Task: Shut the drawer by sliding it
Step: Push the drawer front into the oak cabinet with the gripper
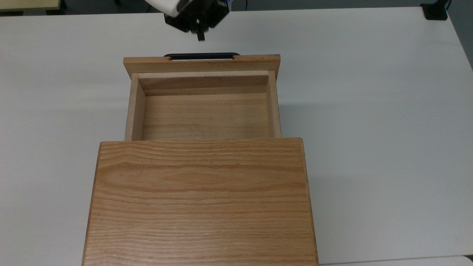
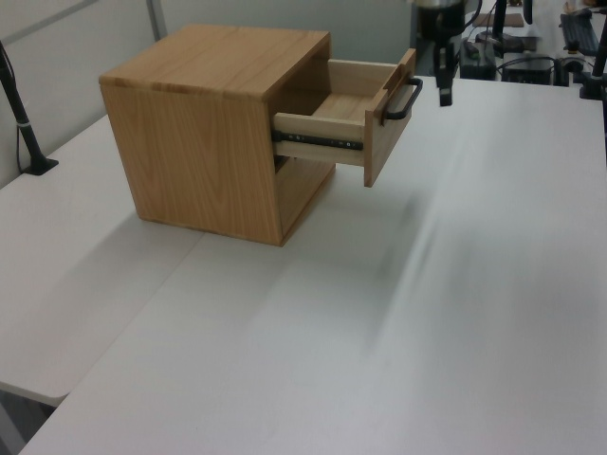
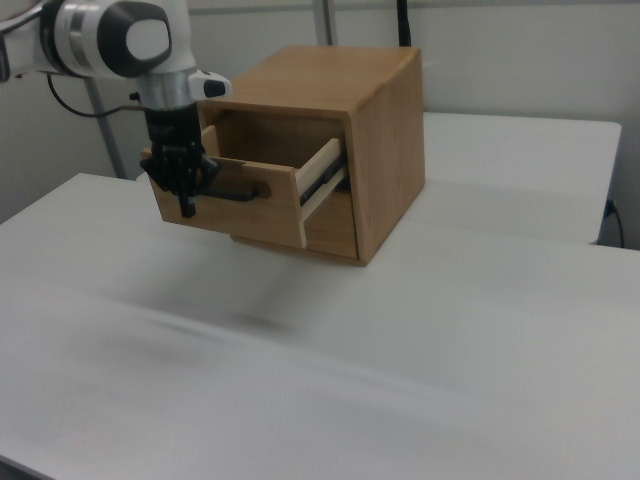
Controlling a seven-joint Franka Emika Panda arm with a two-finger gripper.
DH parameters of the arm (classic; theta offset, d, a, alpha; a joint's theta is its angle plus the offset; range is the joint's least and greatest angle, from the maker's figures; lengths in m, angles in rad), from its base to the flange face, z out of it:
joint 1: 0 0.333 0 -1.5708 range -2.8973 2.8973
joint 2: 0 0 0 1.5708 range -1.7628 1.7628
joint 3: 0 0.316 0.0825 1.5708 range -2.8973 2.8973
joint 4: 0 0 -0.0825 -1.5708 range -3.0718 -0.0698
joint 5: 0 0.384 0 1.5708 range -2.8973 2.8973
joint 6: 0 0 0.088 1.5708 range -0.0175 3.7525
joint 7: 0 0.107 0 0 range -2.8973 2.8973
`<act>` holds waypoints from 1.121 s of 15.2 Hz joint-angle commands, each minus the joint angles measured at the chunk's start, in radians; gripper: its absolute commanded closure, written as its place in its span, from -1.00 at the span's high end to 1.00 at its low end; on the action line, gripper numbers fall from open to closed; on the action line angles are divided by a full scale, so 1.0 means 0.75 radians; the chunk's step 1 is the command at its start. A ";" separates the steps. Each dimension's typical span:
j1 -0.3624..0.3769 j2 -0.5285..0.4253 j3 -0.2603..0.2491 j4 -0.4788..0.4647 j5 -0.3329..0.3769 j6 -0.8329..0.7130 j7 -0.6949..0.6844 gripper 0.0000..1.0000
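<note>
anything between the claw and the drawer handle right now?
Nothing. In the top view the claw sits just off the black handle of the drawer, with only bare white table in the gap. The left view shows the same open gap.

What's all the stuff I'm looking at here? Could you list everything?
Drawer: one, light wood, pulled out of the cabinet, nothing in it.
Handle: one, black bar, on the drawer's front panel.
Cabinet: one, oak-grained, standing on the table.
Table: one, white, under everything.
Black clamp: one, at the top view's upper right table edge.
Robot arm: one, white and grey, at the right view's upper left.
Claw: one, black, fingers together, in front of the handle.
</note>
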 commanded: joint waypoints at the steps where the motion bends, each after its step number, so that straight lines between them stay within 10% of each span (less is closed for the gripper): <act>1: 0.057 0.075 -0.035 0.002 0.021 0.172 -0.036 -1.00; 17: 0.072 0.345 -0.070 0.119 0.012 1.035 0.091 -1.00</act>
